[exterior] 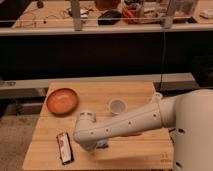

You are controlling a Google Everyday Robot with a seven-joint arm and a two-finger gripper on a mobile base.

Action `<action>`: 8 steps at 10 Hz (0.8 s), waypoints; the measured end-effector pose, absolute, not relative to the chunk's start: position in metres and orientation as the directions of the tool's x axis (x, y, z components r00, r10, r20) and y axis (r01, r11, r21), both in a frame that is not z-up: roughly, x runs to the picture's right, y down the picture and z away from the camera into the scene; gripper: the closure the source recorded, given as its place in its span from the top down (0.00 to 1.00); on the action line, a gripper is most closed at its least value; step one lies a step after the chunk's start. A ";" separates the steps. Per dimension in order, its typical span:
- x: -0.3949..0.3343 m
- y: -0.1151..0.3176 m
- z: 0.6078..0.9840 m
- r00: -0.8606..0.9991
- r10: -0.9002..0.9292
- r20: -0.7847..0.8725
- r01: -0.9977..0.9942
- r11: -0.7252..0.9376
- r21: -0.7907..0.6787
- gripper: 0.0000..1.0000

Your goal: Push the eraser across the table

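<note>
The eraser (64, 147), a flat black block with a red and white label, lies near the front left of the light wooden table (135, 155). My white arm reaches in from the right, low over the tabletop. Its wrist end hangs just right of the eraser. The gripper (93, 147) is mostly hidden under the wrist, a short gap from the eraser's right side. A small blue-grey piece (103, 145) shows beside the gripper.
An orange-brown bowl (62, 101) sits at the table's back left. A small white cup (117, 106) stands mid-table behind the arm. A white object (157, 95) is at the back right edge. A dark shelf wall stands behind the table.
</note>
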State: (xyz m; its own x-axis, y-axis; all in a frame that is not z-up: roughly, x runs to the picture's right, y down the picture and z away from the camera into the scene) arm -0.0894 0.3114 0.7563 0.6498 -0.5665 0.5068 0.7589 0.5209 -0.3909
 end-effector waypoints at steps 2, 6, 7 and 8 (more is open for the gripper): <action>-0.102 0.311 0.761 0.638 -0.575 0.512 0.769 0.513 -0.382 0.05; -0.111 0.309 0.767 0.608 -0.595 0.526 0.793 0.491 -0.361 0.05; -0.115 0.309 0.769 0.604 -0.598 0.527 0.796 0.489 -0.357 0.05; -0.123 0.310 0.770 0.606 -0.596 0.527 0.794 0.492 -0.357 0.05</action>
